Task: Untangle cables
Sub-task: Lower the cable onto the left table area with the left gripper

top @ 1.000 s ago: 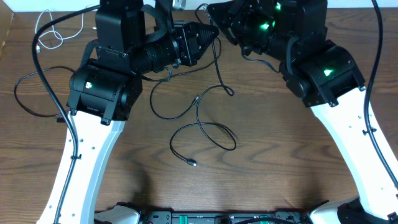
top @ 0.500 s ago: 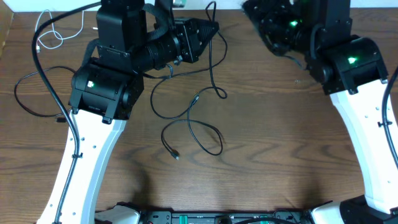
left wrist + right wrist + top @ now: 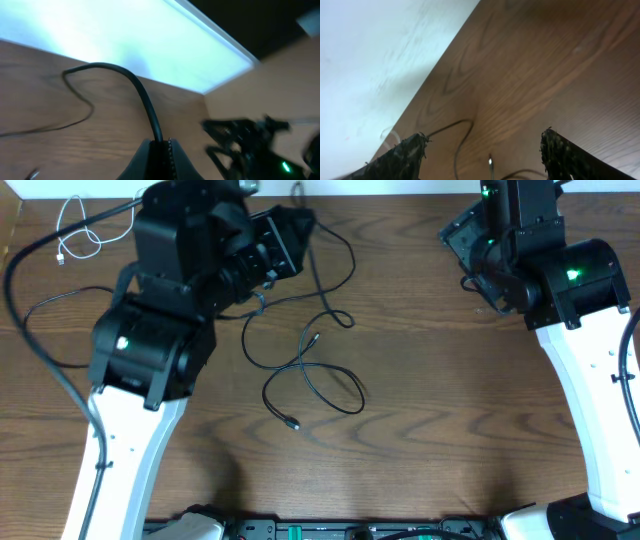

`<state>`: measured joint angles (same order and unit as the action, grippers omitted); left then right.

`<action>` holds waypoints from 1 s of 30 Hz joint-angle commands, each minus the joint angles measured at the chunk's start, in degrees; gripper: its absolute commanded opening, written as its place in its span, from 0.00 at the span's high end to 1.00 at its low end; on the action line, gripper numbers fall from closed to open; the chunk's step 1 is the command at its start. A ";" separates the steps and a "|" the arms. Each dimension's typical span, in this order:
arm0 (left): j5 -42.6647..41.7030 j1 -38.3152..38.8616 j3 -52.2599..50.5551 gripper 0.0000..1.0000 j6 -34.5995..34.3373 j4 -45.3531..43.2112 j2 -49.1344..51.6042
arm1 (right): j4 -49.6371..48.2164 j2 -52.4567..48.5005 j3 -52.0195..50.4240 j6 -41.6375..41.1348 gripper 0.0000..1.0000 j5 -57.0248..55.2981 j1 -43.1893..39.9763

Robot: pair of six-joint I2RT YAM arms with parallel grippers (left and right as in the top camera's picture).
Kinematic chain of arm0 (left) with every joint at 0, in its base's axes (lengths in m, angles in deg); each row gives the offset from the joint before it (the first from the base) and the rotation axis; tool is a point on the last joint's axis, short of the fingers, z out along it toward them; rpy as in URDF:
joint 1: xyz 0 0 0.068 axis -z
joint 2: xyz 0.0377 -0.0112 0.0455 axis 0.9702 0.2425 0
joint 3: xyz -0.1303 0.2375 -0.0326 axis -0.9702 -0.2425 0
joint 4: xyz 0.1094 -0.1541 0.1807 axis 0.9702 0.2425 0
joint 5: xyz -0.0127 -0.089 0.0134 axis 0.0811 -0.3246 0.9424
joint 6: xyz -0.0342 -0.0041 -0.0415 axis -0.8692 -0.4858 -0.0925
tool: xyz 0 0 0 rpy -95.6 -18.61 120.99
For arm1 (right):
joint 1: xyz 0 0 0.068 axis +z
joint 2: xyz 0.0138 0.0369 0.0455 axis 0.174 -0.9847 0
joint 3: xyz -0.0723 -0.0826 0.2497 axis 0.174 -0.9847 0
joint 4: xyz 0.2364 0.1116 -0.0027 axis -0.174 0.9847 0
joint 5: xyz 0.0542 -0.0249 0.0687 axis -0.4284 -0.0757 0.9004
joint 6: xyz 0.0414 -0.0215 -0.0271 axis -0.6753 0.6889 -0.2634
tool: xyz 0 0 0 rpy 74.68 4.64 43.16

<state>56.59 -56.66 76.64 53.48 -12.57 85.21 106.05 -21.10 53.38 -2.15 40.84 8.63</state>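
Pinched flat between the closed fingers of the left hand [image 3: 161, 146]: a thin black cable [image 3: 146, 102], rising straight out of the grip, arching over and running off as a fine line across the tabletop [image 3: 450, 410]. Seen from above, just in front of that left hand: loose black loops [image 3: 316, 340] lying flat on the wood, crossing over themselves and ending in a small plug [image 3: 292, 424] at the point farthest from the left hand. Hard to tell from above whether one strand or two, or where the held cable joins the loops. Behind the left hand's arm, out at the back corner: a thin white cable [image 3: 62, 252] in a small loose coil, well apart from the black loops. Well across the tabletop from the left hand: the right hand [image 3: 482, 152], fingers spread wide and gripping nothing, hanging above bare wood near the back edge. Past its fingertips, in its own camera, toward the left hand's side: a short curve of black cable and a plug tip, too small to make out further.
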 commanded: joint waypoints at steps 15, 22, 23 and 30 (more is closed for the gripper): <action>35.87 -14.32 0.33 0.92 -22.14 26.67 -10.01 | 2.84 -0.52 0.20 0.81 0.27 -4.52 -0.24; 33.38 -26.77 0.33 0.92 -25.44 35.67 -9.97 | 2.64 -0.52 0.20 0.79 0.25 -4.55 -0.24; 32.68 -28.04 0.33 0.92 -25.44 36.02 -9.97 | 2.60 -0.52 0.20 0.79 0.25 -4.52 -0.24; 32.48 -38.23 0.26 0.92 -24.61 37.31 -9.16 | 2.51 -0.52 0.20 0.81 0.24 -4.55 -0.24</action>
<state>88.85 -90.78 76.64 28.97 24.41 75.44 108.47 -21.32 53.38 -2.15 37.69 8.63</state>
